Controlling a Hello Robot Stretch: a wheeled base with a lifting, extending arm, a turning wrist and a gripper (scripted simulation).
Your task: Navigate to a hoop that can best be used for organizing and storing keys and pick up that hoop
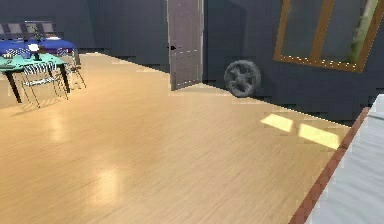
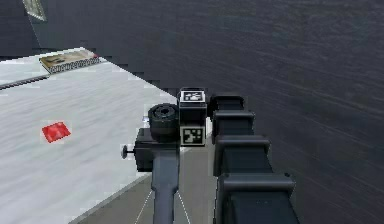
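Hoop for keys: place cannot be told yet. Expected thin, stiff metal, light, slick, likely lying flat; best taken across the wire at a free arc, squarely, with little force. Nearest ring shape: grey wheel point(image 1: 241, 77) beside door point(image 1: 186, 45), judged far too large for keys. White top point(image 2: 90, 105) carries red flat tag point(image 2: 56, 131) and book point(image 2: 68, 60). Gripper point(image 2: 138, 152) seen against that top's near edge; spread or pressed together: cannot tell, likewise any load

place: home | cues: dining table point(image 1: 22, 67), chairs point(image 1: 45, 80), door point(image 1: 185, 45), window point(image 1: 325, 32), wood floor point(image 1: 150, 150)
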